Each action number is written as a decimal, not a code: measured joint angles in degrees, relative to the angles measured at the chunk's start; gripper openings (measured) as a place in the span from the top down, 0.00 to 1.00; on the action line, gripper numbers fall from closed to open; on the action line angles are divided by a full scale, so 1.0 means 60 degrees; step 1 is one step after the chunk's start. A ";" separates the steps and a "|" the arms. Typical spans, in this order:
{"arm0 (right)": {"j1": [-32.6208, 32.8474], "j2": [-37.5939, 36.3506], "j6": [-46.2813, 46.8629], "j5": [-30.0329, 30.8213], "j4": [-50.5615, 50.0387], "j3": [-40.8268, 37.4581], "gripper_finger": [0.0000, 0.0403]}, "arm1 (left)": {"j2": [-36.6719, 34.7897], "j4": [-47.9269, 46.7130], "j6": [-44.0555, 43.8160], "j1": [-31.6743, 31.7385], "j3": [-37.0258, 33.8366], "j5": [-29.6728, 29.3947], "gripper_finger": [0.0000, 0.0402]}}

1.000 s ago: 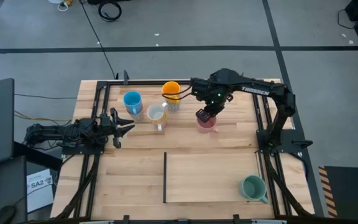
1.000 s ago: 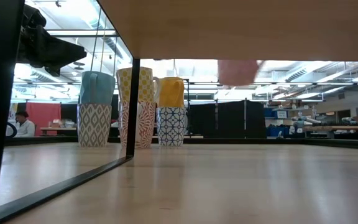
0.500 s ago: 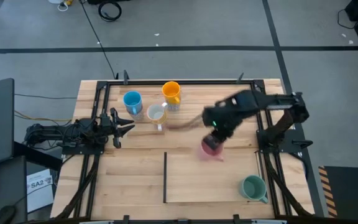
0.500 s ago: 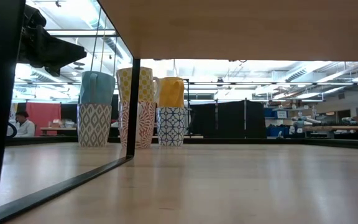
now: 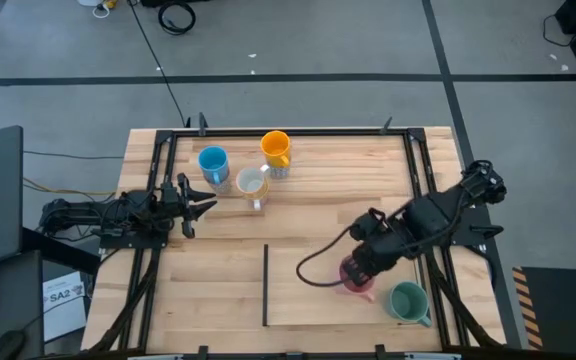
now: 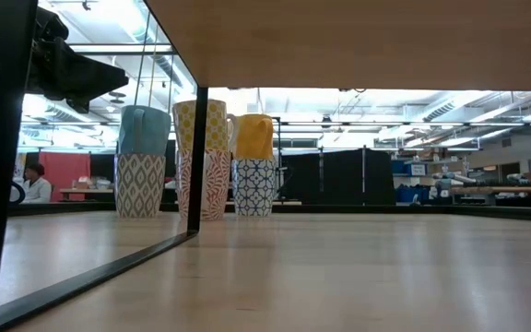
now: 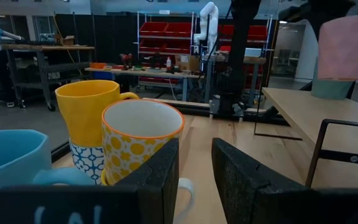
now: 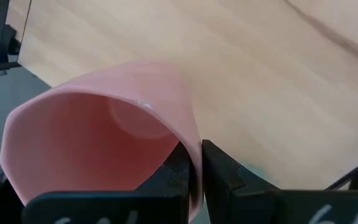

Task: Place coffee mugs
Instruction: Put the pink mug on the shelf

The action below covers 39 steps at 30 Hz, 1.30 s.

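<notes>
My right gripper (image 5: 361, 268) is shut on a pink mug (image 5: 353, 279) over the light board at the near right, just beside a green mug (image 5: 407, 301) that stands on that board. The pink mug also shows in the left wrist view (image 7: 347, 46), above the green mug (image 7: 331, 89). A blue mug (image 5: 213, 163), an orange mug (image 5: 275, 148) and a cream mug, whitish inside, (image 5: 252, 182) stand upright at the far left. My left gripper (image 5: 196, 203) waits open at the table's left edge, facing them. My right gripper pinches the pink mug's wall at the rim (image 8: 194, 158), one finger (image 8: 174, 171) inside the mug and one (image 8: 222, 177) outside. The fingers come from above, slanting. The mug hangs below them and appears clear of the board.
A black bar (image 5: 265, 285) marks the left edge of the light board (image 5: 308, 300). Black frame rails (image 5: 423, 200) run along the table's left and right sides. Bare wood lies between the far mugs and the board.
My right gripper has carried the pink mug from the far middle of the table, beside the orange mug, toward the near right, to just beside the green mug. It has stayed shut on the mug, which has stayed off the table.
</notes>
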 joint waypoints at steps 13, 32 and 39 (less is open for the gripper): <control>0.0963 0.0652 0.0421 -0.0233 0.0216 -0.0002 0.93 | 0.0002 0.0015 0.0000 0.0003 0.0000 0.0000 0.74; 0.1217 0.0794 0.0507 -0.0222 -0.0043 0.0002 0.93 | -0.0002 0.0022 0.0000 0.0000 0.0000 0.0000 0.74; 0.1217 0.0828 0.0498 -0.0185 -0.0035 0.0002 0.93 | -0.0002 0.0022 0.0004 0.0001 0.0000 -0.0002 0.74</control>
